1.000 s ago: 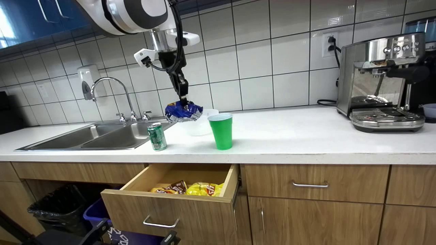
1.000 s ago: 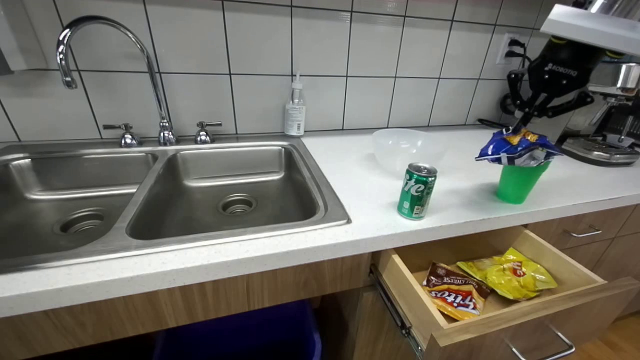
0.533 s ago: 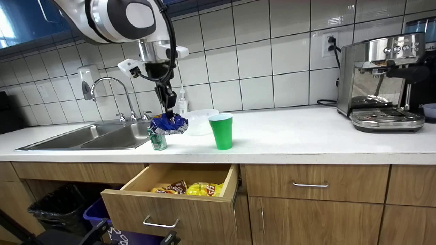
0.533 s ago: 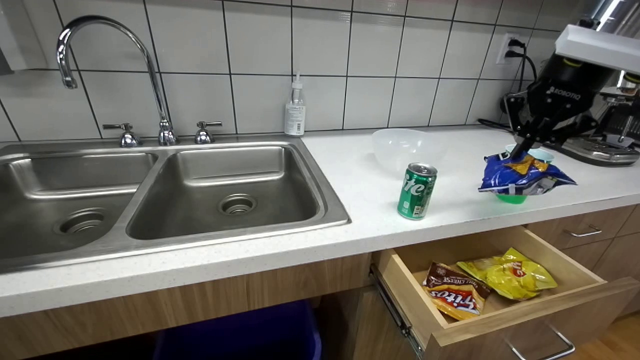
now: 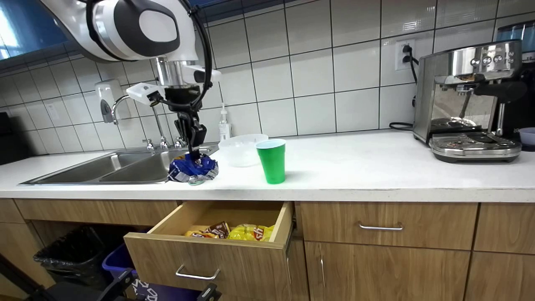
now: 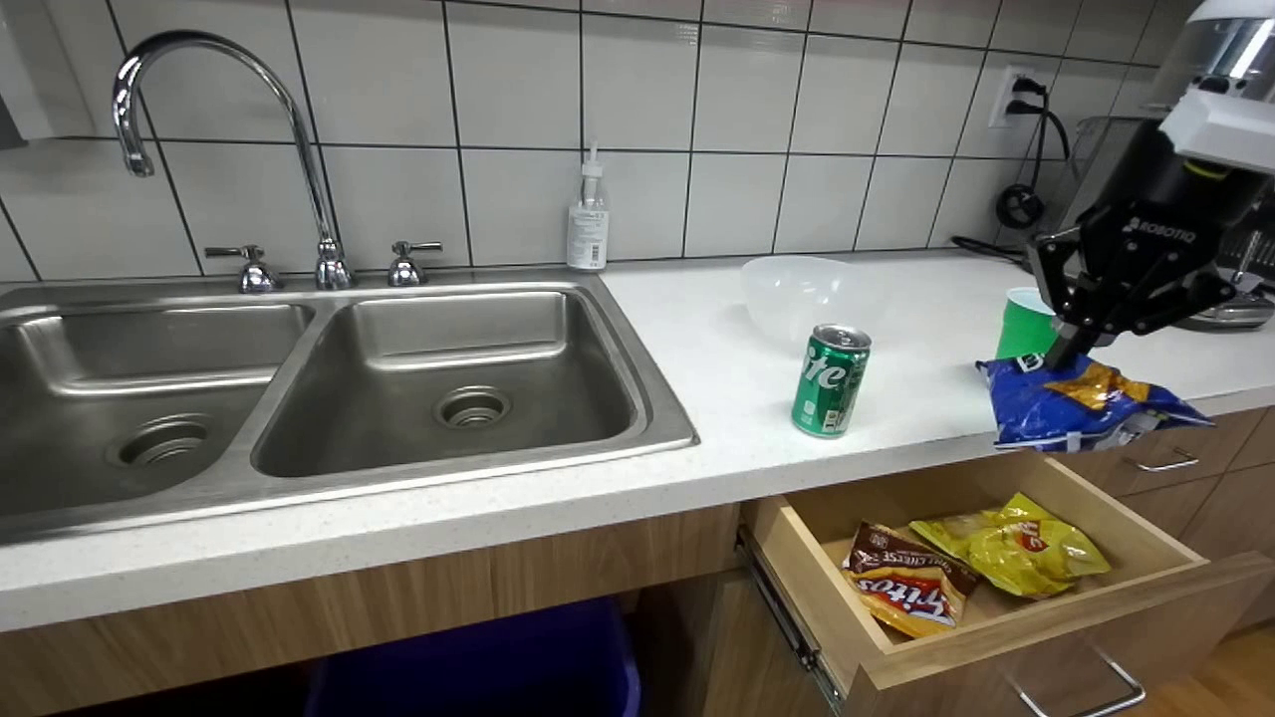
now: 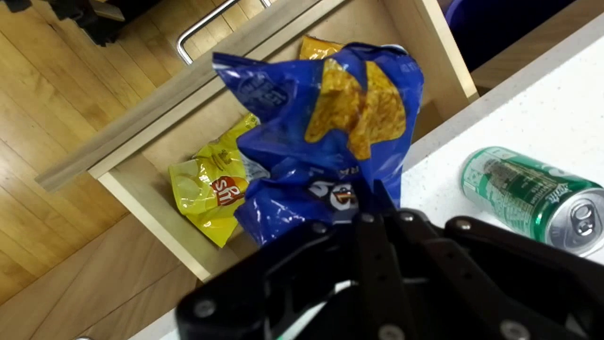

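Hand (image 6: 1064,357) grasping a blue chip bag (image 6: 1081,410) at the right of an exterior view; open drawer (image 6: 1175,619) at lower right, yellow packet (image 6: 1031,553) inside; green can (image 6: 832,383) on the counter (image 6: 921,363), centre-right.

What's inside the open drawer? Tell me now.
In an exterior view, a Fritos bag and a yellow bag lie inside the drawer. Anything beneath them is covered; in the wrist view, the blue bag hides most of the Fritos bag.

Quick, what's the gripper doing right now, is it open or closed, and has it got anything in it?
Gripper: closed, holding the blue chip bag.
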Tool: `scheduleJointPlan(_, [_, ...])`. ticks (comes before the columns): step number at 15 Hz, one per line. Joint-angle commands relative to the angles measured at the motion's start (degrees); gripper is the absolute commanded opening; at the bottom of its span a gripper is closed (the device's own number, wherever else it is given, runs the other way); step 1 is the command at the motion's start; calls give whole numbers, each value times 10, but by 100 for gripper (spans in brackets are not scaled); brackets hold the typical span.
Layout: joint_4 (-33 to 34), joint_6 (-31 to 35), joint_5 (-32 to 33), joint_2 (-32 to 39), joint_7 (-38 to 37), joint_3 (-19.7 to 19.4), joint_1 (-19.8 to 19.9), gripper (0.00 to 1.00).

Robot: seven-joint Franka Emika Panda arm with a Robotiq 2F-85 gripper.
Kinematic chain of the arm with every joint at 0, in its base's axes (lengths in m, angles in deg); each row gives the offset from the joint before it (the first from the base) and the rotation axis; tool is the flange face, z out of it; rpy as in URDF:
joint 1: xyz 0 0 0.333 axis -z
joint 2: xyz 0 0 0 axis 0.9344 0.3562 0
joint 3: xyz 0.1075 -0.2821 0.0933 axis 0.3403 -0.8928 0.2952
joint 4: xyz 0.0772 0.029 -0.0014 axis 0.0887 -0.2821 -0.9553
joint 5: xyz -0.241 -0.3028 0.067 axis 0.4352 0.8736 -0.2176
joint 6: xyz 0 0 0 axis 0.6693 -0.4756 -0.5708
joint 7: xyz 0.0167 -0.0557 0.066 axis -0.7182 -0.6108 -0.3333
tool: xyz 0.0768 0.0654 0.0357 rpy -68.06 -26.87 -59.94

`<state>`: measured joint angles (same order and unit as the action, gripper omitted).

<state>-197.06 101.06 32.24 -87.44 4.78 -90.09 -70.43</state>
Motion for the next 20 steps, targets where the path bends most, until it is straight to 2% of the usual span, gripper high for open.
scheduleJointPlan(1, [-34,-18,-10,-37,44,5,1,0])
scheduleJointPlan(9, [-63,-4,-28,-22,72,4,-9,0])
scheduleJointPlan(14, [-72,11,-80,-8,113,1,-27,0])
scheduleJointPlan(20, [-81,96,-132,32,111,8,-39,0])
